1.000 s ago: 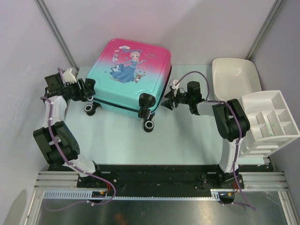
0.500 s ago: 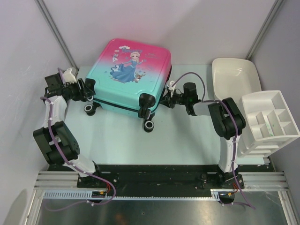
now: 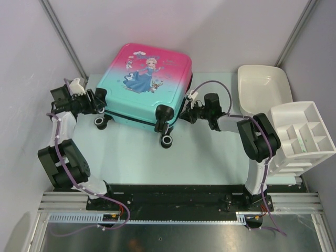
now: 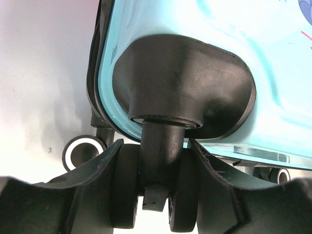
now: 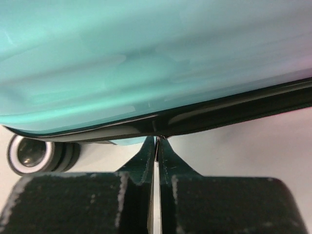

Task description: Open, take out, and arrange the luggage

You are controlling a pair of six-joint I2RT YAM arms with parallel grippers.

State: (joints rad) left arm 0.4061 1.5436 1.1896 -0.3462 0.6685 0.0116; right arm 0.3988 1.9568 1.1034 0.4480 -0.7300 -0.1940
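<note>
Your suitcase (image 3: 144, 84) lies flat at the far edge of the bench (image 3: 210, 157), left of centre, with the printed side up and the wheeled end turned toward the near edge.

The left gripper (image 3: 98, 101) is at the case's left corner. In the left wrist view its fingers (image 4: 97, 168) close around the twin wheel (image 4: 180, 195) under a black corner housing and touch the wheel on both sides.

The right gripper (image 3: 185, 112) is on the case's right side, just past the near-right corner. In the right wrist view that gripper (image 5: 157, 144) has its fingers pressed together down to a hairline slit. Their tips sit against the black zipper trim (image 5: 219, 109) under the teal shell (image 5: 146, 58).

You cannot tell whether anything thin is pinched between those fingers. The slit is too narrow and the trim too dark. The top view shows the zipper line along the case's near side, and both wrist views cut off most of the shell.

The case is closed. It fades from pink at the far end to teal at the near end, with a cartoon princess in a blue dress on top. It has black corner housings and small white-rimmed wheels (image 3: 167, 140).

A white tub (image 3: 262, 89) sits at the far-right corner. A white compartment tray (image 3: 294, 106) lies along the right edge, nearer you.
</note>
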